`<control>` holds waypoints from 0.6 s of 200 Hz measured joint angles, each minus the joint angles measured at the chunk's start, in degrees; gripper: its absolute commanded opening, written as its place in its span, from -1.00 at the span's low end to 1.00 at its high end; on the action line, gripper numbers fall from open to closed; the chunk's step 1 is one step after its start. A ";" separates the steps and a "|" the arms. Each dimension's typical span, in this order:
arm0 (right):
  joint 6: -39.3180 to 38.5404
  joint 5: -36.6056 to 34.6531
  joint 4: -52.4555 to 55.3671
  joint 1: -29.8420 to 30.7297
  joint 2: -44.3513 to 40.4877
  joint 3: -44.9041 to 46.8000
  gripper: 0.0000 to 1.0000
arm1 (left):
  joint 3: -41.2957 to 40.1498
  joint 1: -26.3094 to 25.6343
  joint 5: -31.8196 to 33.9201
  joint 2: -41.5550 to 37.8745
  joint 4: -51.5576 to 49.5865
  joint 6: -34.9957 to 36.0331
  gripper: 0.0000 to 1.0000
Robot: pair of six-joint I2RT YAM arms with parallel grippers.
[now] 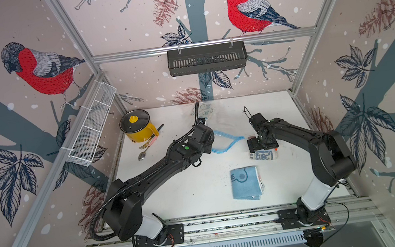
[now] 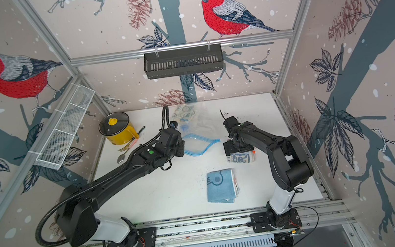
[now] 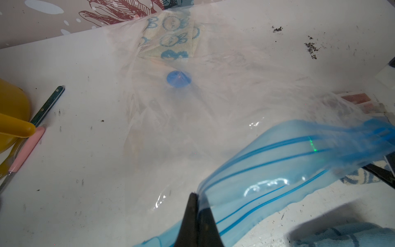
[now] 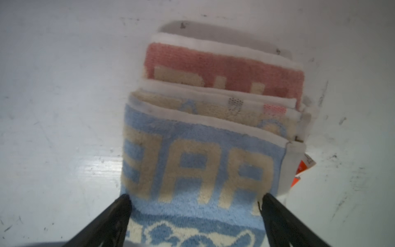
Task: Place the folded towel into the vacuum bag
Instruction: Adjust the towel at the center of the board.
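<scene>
Towel (image 4: 192,160) sits on counter (image 4: 53,107) between wide-open right jaws; left jaws clamp shut on bag (image 3: 213,107) zip strip (image 3: 277,171).

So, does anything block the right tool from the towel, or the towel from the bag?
Nothing visible. The right tool straddles the towel, jaws open; only bare table lies between it and the mouth of the bag, which the left tool holds open.

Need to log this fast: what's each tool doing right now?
Left tool: closed, pinching the vacuum bag at its zip strip.
Right tool: open, straddling the folded towel.
</scene>
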State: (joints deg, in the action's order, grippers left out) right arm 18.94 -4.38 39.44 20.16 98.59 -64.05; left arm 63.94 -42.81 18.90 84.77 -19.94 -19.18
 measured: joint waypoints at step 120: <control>28.52 3.80 -7.58 -3.19 -2.08 0.94 1.00 | 0.07 0.74 -0.90 0.17 0.00 -0.31 -1.00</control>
State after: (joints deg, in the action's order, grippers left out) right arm 47.46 -0.58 31.86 16.97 96.51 -63.11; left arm 64.01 -42.06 18.00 84.95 -19.94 -19.49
